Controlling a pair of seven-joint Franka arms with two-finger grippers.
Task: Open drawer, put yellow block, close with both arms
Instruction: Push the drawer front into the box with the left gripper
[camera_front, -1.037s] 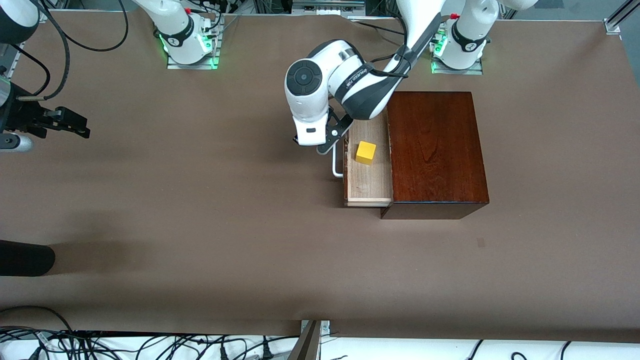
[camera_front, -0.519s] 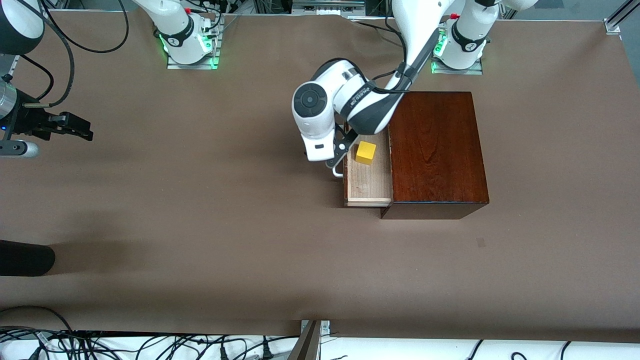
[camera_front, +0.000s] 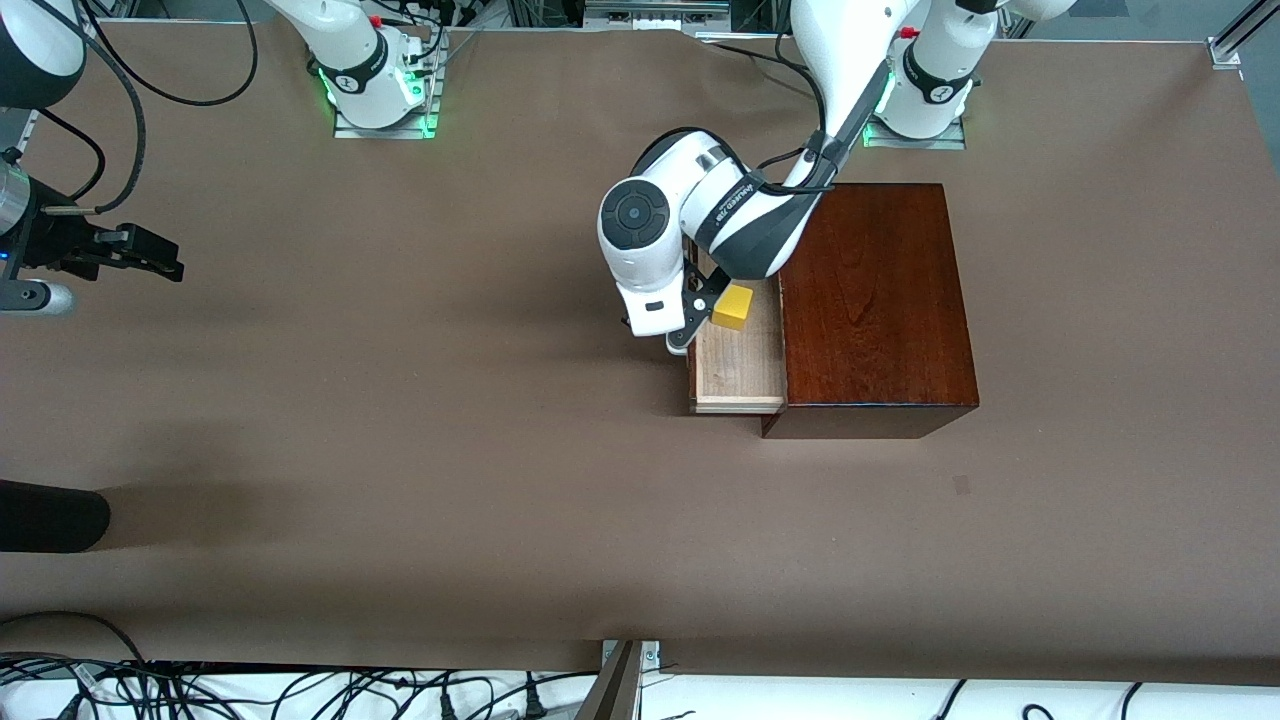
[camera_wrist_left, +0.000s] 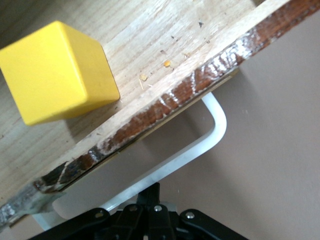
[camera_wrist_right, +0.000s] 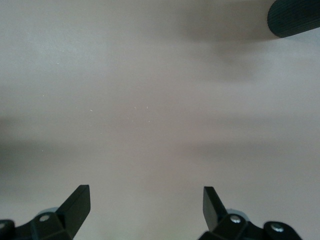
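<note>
The drawer (camera_front: 740, 372) stands pulled out of the dark wooden box (camera_front: 872, 300) toward the right arm's end of the table. The yellow block (camera_front: 733, 306) lies in the drawer, also in the left wrist view (camera_wrist_left: 57, 72). My left gripper (camera_front: 692, 325) is shut and empty, its joined fingertips (camera_wrist_left: 156, 190) against the outer side of the white handle (camera_wrist_left: 202, 142). The arm hides most of the handle in the front view. My right gripper (camera_front: 150, 255) waits open and empty over bare table at the right arm's end, as its wrist view shows (camera_wrist_right: 146, 194).
A dark rounded object (camera_front: 50, 515) lies at the table's edge by the right arm's end, nearer the camera; it also shows in the right wrist view (camera_wrist_right: 295, 17). Cables lie along the near table edge. The brown table top (camera_front: 450, 420) spreads wide around the box.
My left gripper has moved toward the drawer front and nearer the camera, reaching the handle. The drawer and block have not visibly moved. The right gripper shifted slightly.
</note>
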